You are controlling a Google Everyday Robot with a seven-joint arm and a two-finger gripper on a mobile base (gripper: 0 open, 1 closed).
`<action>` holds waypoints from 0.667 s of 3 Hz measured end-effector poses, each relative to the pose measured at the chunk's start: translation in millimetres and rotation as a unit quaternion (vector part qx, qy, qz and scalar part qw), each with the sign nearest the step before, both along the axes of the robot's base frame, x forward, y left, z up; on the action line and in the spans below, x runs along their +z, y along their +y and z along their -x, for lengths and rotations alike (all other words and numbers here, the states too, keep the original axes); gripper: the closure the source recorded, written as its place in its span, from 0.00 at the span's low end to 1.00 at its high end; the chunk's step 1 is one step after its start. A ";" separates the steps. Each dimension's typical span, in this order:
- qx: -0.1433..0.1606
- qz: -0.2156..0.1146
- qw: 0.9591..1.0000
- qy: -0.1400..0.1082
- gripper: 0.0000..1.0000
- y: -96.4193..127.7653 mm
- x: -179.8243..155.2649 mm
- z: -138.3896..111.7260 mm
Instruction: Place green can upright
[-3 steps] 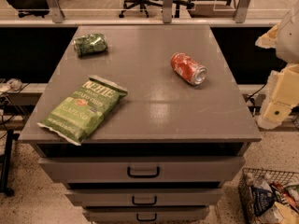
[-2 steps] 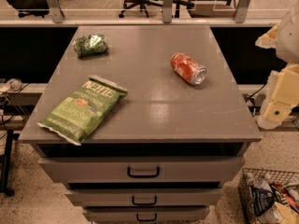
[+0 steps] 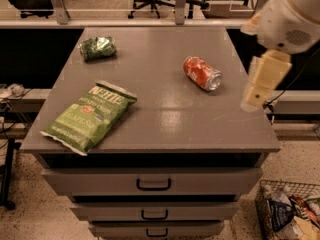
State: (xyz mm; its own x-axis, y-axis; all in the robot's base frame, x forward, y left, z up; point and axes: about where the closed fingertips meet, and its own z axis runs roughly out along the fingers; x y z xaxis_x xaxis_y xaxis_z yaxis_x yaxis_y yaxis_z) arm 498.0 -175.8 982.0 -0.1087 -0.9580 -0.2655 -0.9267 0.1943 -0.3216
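Well, the job is barely beginning. The green can (image 3: 97, 48) is lying on its side at the far left of the cabinet top (image 3: 165, 119), untouched. The gripper (image 3: 253, 95) is hanging past the right edge, well apart, and whether it is spread or closed is not showing

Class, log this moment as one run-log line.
green can: lying, back left of table | hand: by table's right edge, apart from can | phase: not yet grasped

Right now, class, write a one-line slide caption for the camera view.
Green can lies on the cabinet's far-left corner; the gripper hangs by its right edge.
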 end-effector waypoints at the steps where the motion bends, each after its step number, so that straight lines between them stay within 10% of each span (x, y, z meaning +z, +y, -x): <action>1: 0.054 -0.006 0.998 -0.026 0.00 49.6 0.0 -49.6; 2: 0.113 -0.022 0.992 -0.052 0.00 112.2 12.3 -89.3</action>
